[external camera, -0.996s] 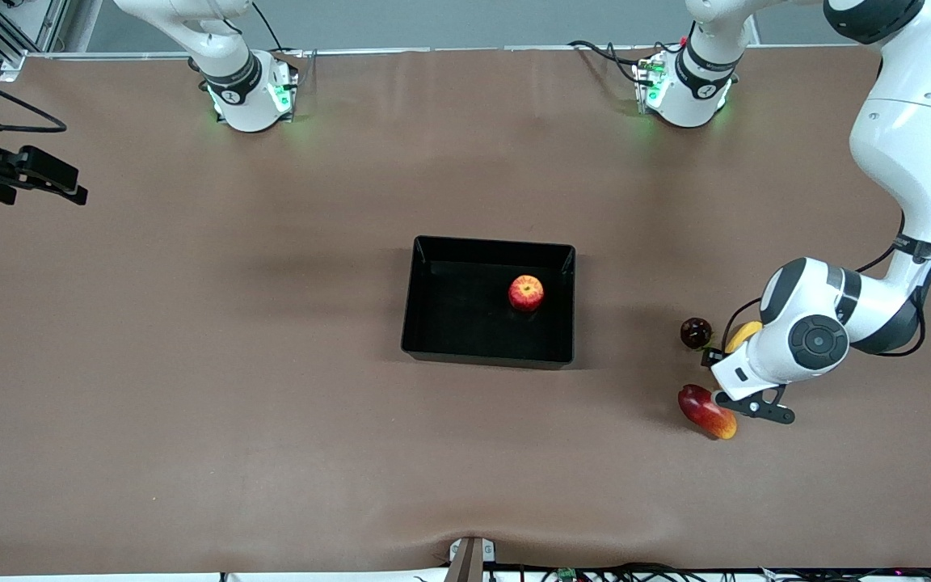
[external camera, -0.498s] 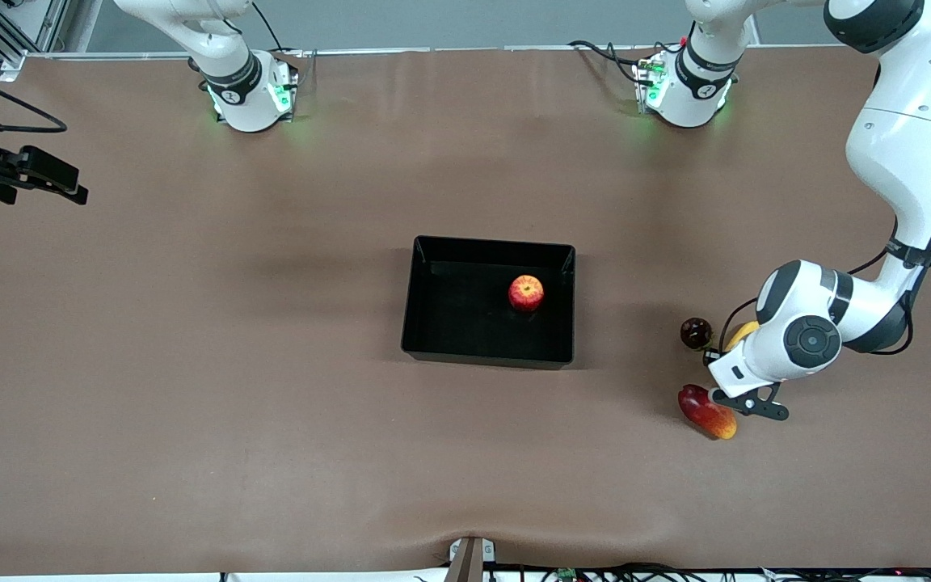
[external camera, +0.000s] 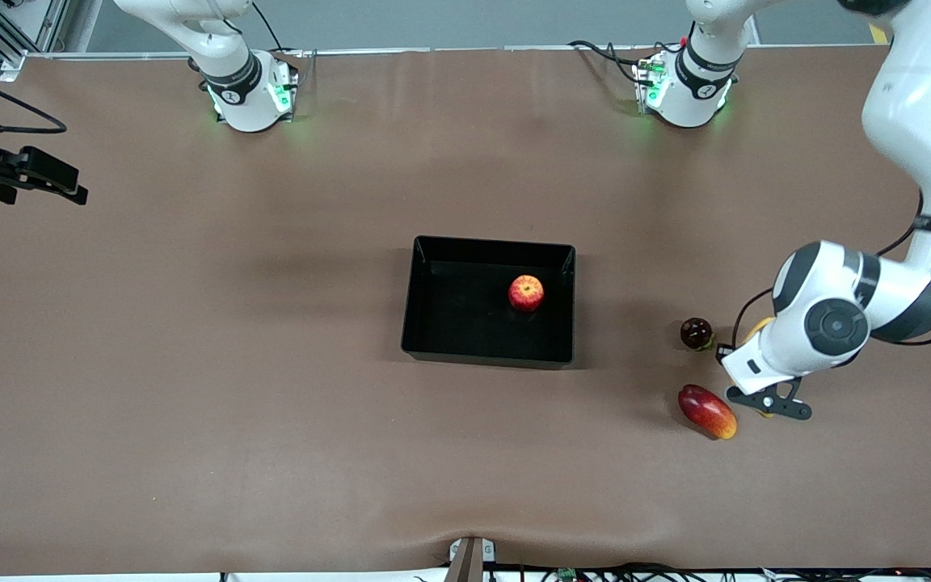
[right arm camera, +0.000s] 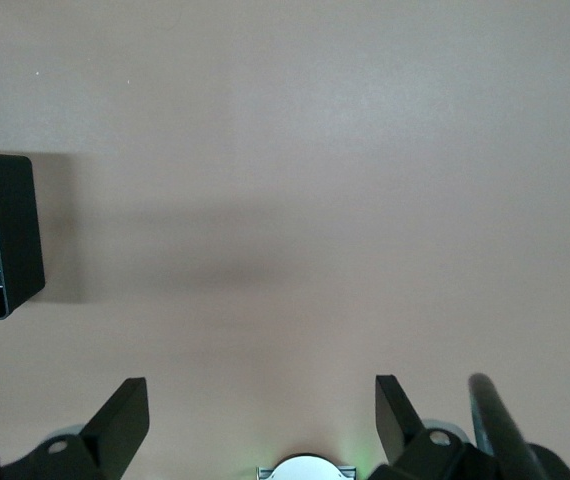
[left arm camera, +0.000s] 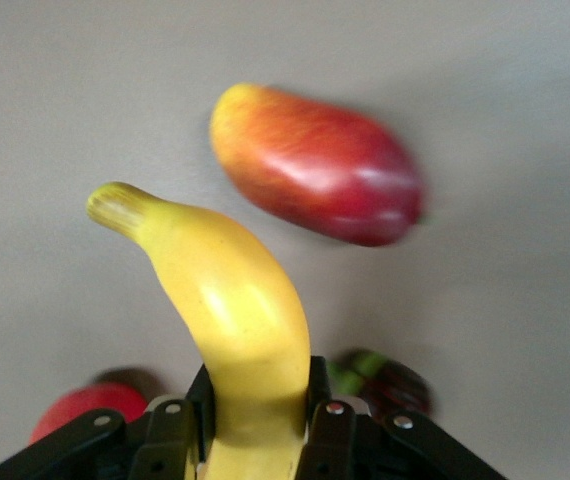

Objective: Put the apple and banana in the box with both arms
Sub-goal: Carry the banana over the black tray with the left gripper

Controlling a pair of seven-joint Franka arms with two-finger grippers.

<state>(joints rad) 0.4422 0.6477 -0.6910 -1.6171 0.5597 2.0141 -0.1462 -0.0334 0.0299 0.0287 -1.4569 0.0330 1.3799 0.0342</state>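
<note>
The apple (external camera: 526, 293) lies in the black box (external camera: 433, 323) at mid-table. My left gripper (left arm camera: 257, 400) is shut on the banana (left arm camera: 230, 300) and holds it just above the table, over the spot between the mango-like fruit and the dark round fruit. In the front view the left wrist hides all but a yellow sliver of the banana (external camera: 759, 326). My right gripper (right arm camera: 260, 420) is open and empty. It waits over bare table toward the right arm's end. A corner of the box (right arm camera: 5, 235) shows in the right wrist view.
A red-and-yellow mango-like fruit (external camera: 706, 411) lies nearer the front camera than the left wrist; it also shows in the left wrist view (left arm camera: 315, 165). A dark round fruit (external camera: 696, 333) sits between the box and the left wrist.
My left arm has risen a little with the banana in its gripper. The apple, box and right arm have not moved.
</note>
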